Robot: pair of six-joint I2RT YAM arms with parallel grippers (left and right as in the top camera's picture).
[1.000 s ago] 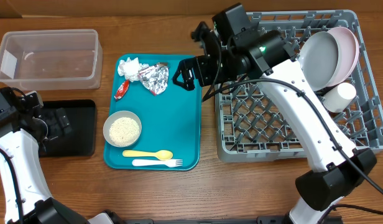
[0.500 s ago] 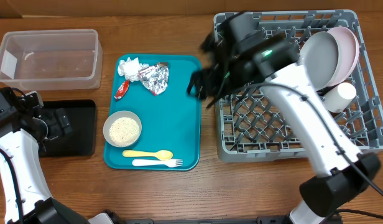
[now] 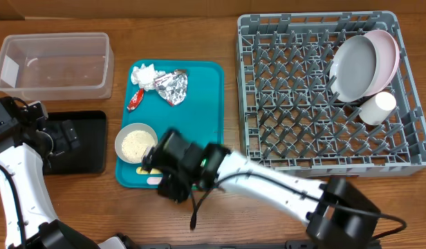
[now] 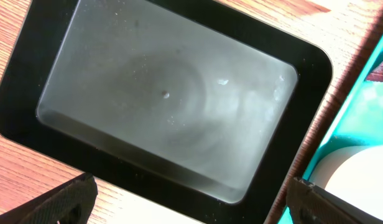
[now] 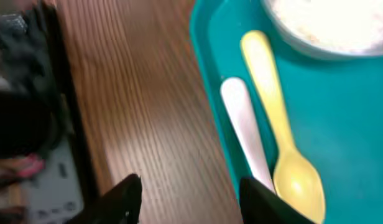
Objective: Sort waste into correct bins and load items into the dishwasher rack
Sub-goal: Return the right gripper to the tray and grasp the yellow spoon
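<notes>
Swung right arm (image 3: 268,181) from the rack (image 3: 268,41) to the teal tray's (image 3: 199,117) near edge, jaws spread and empty beside the yellow spoon (image 5: 272,118) and white fork (image 5: 241,130) lying side by side there: light, stiff, slick plastic, so I'd pinch mid-handle.

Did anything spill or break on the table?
Nothing stands out. The rice is all inside its bowl, the napkin and foil wrapper lie on the teal tray, and the grey plate and pink plate lean in the rack.

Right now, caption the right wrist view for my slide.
Open right fingers hover at the edge of the teal tray, near the white fork and yellow spoon.
</notes>
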